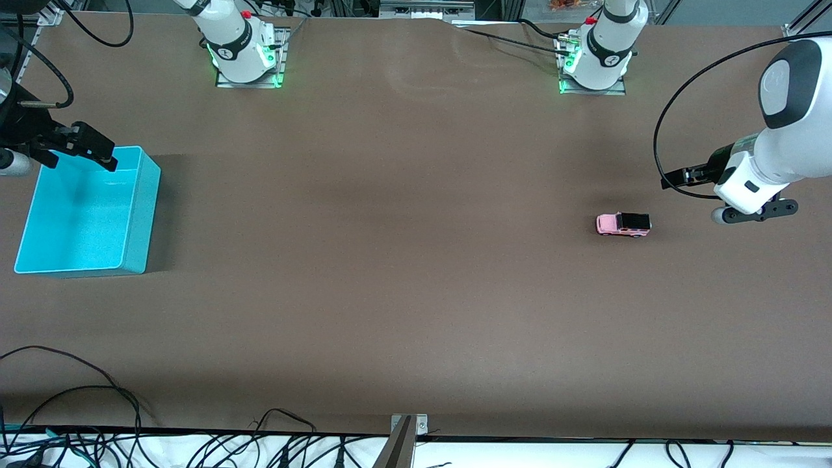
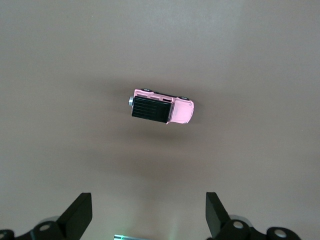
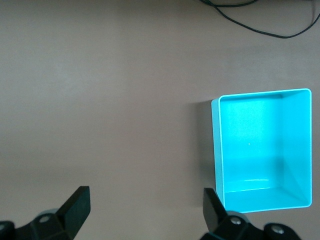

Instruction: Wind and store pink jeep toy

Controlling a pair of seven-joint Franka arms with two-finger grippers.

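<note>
- the pink jeep toy (image 1: 623,225) stands on its wheels on the bare table (image 1: 403,260), toward the left arm's end, with nothing touching it; in the front view it sits at about 3 o'clock from the table's middle.
- the left pincer (image 1: 679,177) hangs in the air near the jeep, at roughly 2 o'clock from it in the front view, its fingers spread wide and holding nothing; the left wrist view shows both fingers (image 2: 80,212) apart with the jeep (image 2: 161,107) at 12 o'clock from them. i judge that spread is kept so the pincer can drop around the little car's body.
- the jeep lies lengthwise along the table, pink hood toward the right arm's end and black rear toward the left arm's end, so the narrow sides look like the natural surfaces to pinch.
- the turquoise bin (image 1: 140,214) sits at the right arm's end, at about 9 o'clock in the front view, open-topped and with nothing in it, well apart from the jeep; it reads as the storing place.
- the right pincer (image 1: 81,153) waits over the bin's rim, spread and holding nothing (image 3: 145,215); likely parked there to receive or guide the toy.
- winding and storing both look not yet begun.
</note>
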